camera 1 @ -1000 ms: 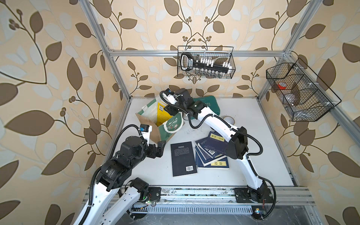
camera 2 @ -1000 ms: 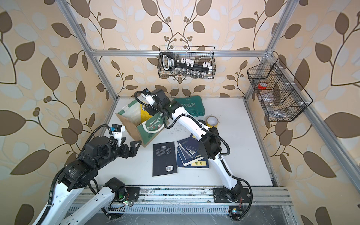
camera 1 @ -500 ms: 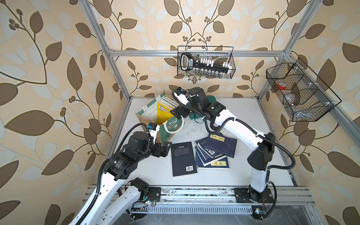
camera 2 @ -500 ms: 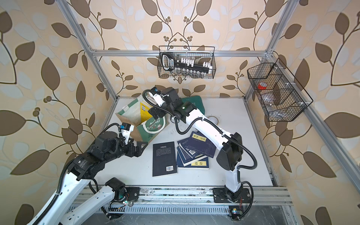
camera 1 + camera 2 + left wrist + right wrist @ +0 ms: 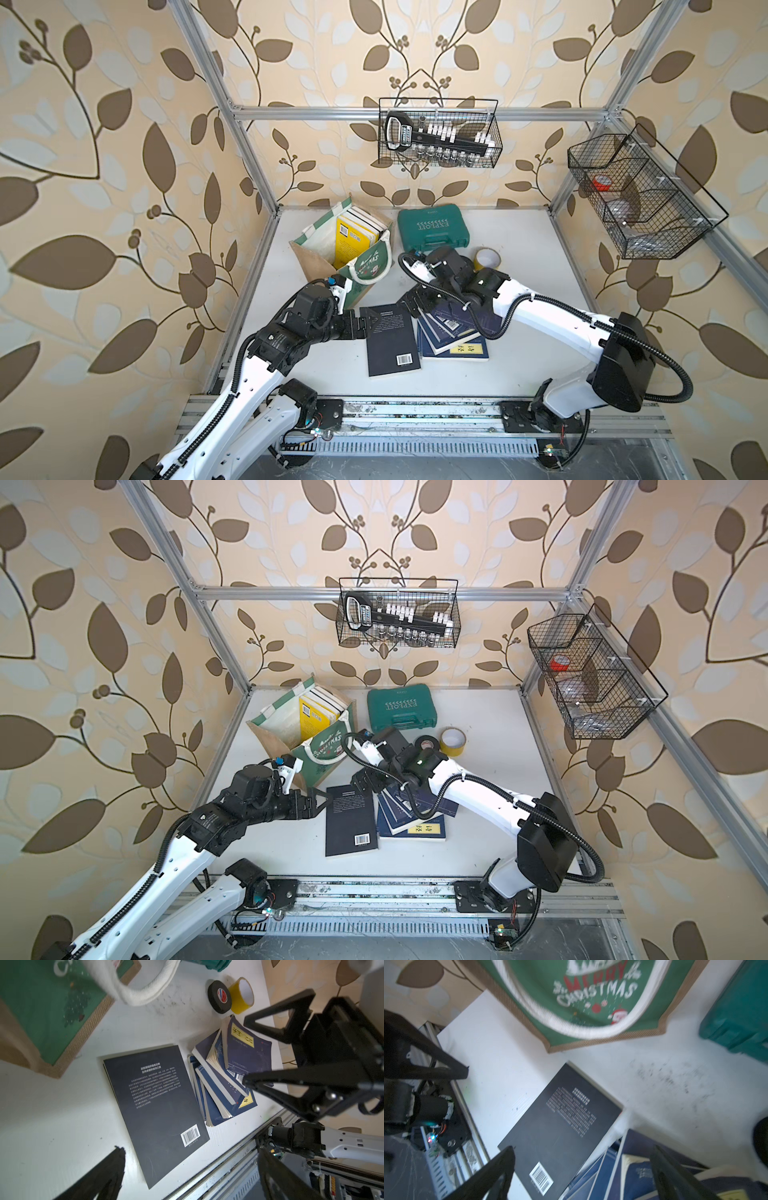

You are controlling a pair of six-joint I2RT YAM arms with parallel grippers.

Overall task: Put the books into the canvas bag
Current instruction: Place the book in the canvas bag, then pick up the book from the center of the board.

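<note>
The canvas bag stands open at the back left with yellow and other books upright inside. A black book lies flat on the table. Beside it sits a fanned stack of navy books. My left gripper is open and empty at the black book's far left corner. My right gripper hangs open and empty over the stack's far left edge.
A green tool case lies behind the books. Yellow tape and black tape sit just right of my right wrist. Wire baskets hang on the walls. A metal rail runs along the front.
My right arm has swung from the bag's mouth forward over the navy stack, its jaws now wide. My left gripper has reached right to the black book's corner.
</note>
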